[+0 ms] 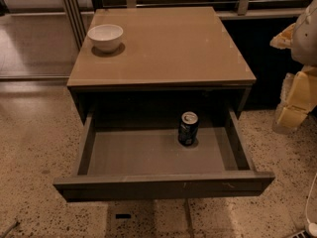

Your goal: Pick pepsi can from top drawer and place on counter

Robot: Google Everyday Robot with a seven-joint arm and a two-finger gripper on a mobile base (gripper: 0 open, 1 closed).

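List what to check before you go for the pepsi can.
1. Top drawer pulled open: ok.
2. Pepsi can upright, alone on the drawer floor: ok.
3. Counter has room beside the white bowl at its far corner: ok.
4. End effector lined up over the can: not ok, it is off at the right edge of the view, beside the table.
5. Headroom between the can and the counter's front edge: cannot tell.

Gripper point(293, 99) far right; bare top drawer point(138, 153) floor beside pepsi can point(188, 128)
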